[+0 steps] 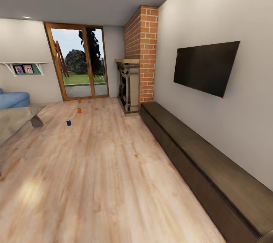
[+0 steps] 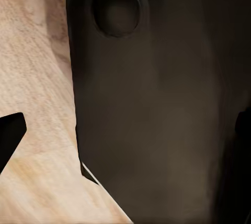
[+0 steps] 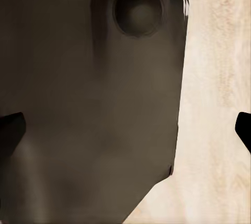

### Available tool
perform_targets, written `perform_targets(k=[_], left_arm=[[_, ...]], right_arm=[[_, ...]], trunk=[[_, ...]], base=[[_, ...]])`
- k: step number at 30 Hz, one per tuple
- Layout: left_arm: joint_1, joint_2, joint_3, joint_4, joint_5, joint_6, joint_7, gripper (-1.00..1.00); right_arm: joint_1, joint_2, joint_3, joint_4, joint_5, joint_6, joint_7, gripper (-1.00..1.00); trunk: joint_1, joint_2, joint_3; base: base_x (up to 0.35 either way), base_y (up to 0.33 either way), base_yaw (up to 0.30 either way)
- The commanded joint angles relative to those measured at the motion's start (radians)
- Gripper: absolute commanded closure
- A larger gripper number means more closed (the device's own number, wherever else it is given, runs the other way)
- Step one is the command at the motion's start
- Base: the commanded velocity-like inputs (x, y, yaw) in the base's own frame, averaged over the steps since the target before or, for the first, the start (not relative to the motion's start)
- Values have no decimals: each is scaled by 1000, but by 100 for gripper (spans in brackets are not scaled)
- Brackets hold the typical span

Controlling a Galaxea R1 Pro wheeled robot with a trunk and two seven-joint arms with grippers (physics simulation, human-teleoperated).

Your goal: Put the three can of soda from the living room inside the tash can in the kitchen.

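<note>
Wood-plank floor (image 1: 106,182) runs out bare ahead of us in the head view, and along the wall on our right side a long dark bench (image 1: 204,163) stretches back toward the stone fireplace (image 1: 128,86) under its brick chimney (image 1: 146,52), with the black TV (image 1: 206,67) hung above the bench. We read this as the living room, and we are well short of what we came for. The three sodas stand upright on the floor far off, near the glass doors (image 1: 77,61): a blue can (image 1: 68,122) nearest us, an orange can (image 1: 79,110) beyond it, and a second orange can (image 1: 79,101) closest to the doors. They sit apart from one another, so we judge each will need its own pick. A glass-topped table (image 1: 19,120) lies at our left, with a blue sofa (image 1: 13,99) behind it.

In both wrist views a dark body of the robot looms close over pale floor, so we take it the arms hang tucked for driving. Dark finger tips (image 2: 10,137) sit at the far edges of the left wrist picture, and likewise tips (image 3: 243,127) in the right, with nothing between them; we judge both claws spread wide and holding nothing
</note>
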Motion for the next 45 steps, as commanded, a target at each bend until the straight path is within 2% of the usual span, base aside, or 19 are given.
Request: perform_targets(k=[1, 26, 33, 36, 37, 39, 41, 42, 43, 45], left_arm=[[-6, 3, -2, -3, -2, 1, -5, -100], [-9, 2, -1, -3, -1, 0, -6, -100], [-37, -37, -1, -43, -1, -40, -13, -100], [-42, -42, 0, -60, -1, -56, -14, -100], [-42, -43, 0, -208, 0, -406, -14, -100], [-23, -44, 0, -430, 1, -417, -15, -100], [5, -45, 1, -612, 2, -421, -15, -100], [46, -45, 1, -771, 2, -418, -15, -100], [130, -46, -1, -1036, -3, -406, -14, -100], [159, -47, -3, -1136, -7, -403, -13, -100]], right_arm=[[-2, 6, -3, 5, -4, 5, 5, -100], [-3, 6, -4, 8, -3, 8, 13, -100], [-13, -25, 3, -32, 11, -30, 46, -100], [-14, -32, 4, -49, 13, -47, 63, -100], [-13, -33, 5, -203, 13, -389, 155, -100], [-9, -35, 3, -365, 13, -408, 179, -100], [-6, -36, 3, -495, 13, -417, 194, -100], [-4, -37, 4, -608, 13, -421, 204, -100], [-3, -37, 4, -800, 13, -420, 214, -100], [-2, -36, 5, -885, 13, -411, 216, -100]], trunk=[[0, 0, 0], [0, 0, 0], [0, 0, 0], [0, 0, 0], [0, 0, 0], [0, 0, 0], [0, 0, 0], [0, 0, 0], [0, 0, 0], [0, 0, 0]], base=[[0, 0, 0], [0, 0, 0], [0, 0, 0], [0, 0, 0], [0, 0, 0], [0, 0, 0], [0, 0, 0], [0, 0, 0], [0, 0, 0], [0, 0, 0]])
